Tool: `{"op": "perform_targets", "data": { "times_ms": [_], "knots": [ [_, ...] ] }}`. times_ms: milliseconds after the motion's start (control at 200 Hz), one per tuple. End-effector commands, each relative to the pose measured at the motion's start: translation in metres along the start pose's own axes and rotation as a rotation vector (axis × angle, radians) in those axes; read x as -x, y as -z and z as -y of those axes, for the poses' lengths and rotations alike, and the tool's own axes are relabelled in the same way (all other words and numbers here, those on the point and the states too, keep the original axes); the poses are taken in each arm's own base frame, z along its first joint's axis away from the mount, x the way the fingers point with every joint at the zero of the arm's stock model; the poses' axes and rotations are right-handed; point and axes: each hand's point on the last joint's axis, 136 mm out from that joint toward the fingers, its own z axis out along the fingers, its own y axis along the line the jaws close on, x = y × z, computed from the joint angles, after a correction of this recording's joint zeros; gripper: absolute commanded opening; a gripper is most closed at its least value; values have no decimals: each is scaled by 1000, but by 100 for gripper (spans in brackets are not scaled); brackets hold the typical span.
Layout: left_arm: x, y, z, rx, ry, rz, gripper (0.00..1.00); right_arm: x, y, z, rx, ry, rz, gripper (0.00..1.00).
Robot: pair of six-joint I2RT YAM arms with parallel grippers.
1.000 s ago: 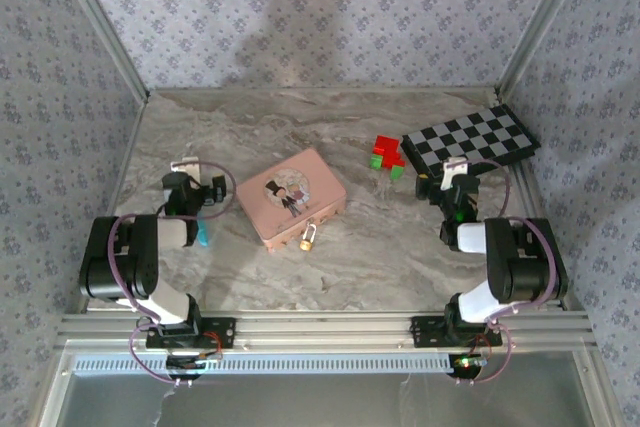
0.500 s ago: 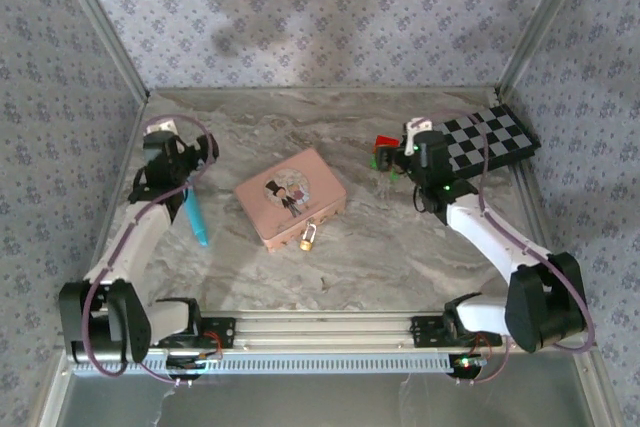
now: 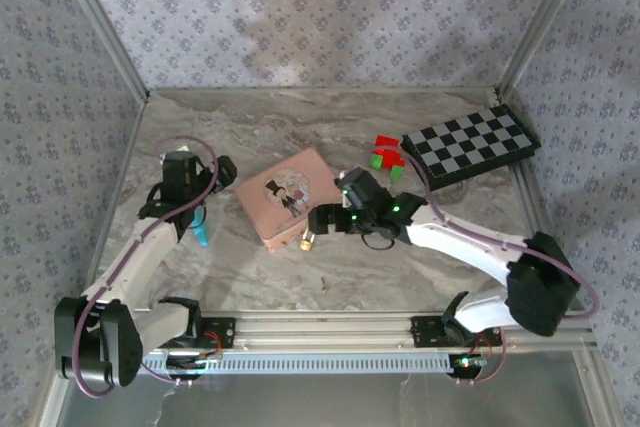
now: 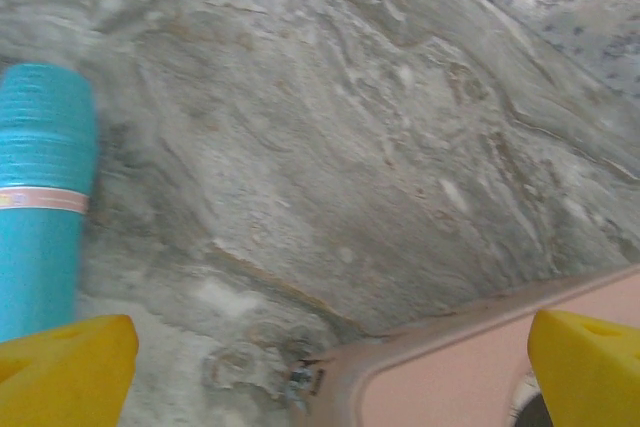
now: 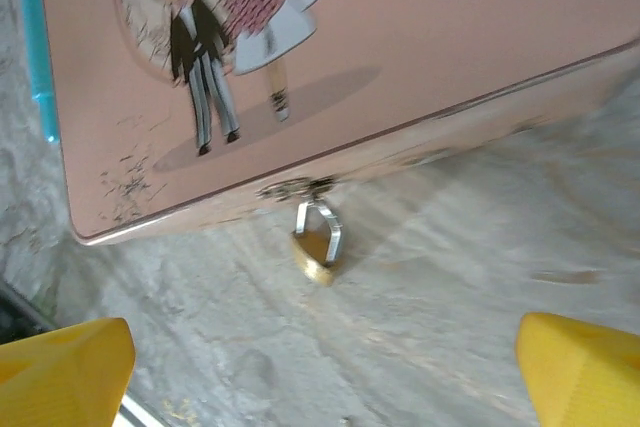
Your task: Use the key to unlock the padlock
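Because the padlock (image 5: 318,247) lies straight ahead of the right gripper (image 5: 320,372), about midway between its two yellow fingertips, the right arm is plainly the nearer one. Its jaws stand wide apart and hold nothing. The lock is tiny, with a brass-gold body and a silver U-shackle hooked through the clasp on the front wall of the pink box (image 3: 290,197). Its body rests on the table (image 3: 400,267), and its long axis runs from the clasp out away from the box. The box lid looks smooth and printed with a cartoon couple, and the table is a matt grey marbled sheet. The left gripper (image 4: 325,367), also spread wide and empty, hovers between a ribbed teal tube (image 4: 40,207) and the box's rounded corner.
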Motion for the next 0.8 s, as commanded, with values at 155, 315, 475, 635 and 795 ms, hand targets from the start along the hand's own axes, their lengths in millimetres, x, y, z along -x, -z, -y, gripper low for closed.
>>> {"op": "perform_targets", "data": {
  "times_ms": [155,315,475,635,795],
  "knots": [
    [-9,8,25,-89,38,-13,100,6,-56,-32,66,-47,-68,94],
    [-18,20,14,-101,104,15,100,15,-80,-41,101,-39,-58,90],
    [-16,36,4,-89,146,68,100,45,-101,-44,119,-74,9,88],
    [-3,54,11,-125,155,110,100,96,-117,-53,201,-117,119,84],
    [1,64,24,-169,147,95,100,128,-127,-55,214,-54,139,83]
  ]
}}
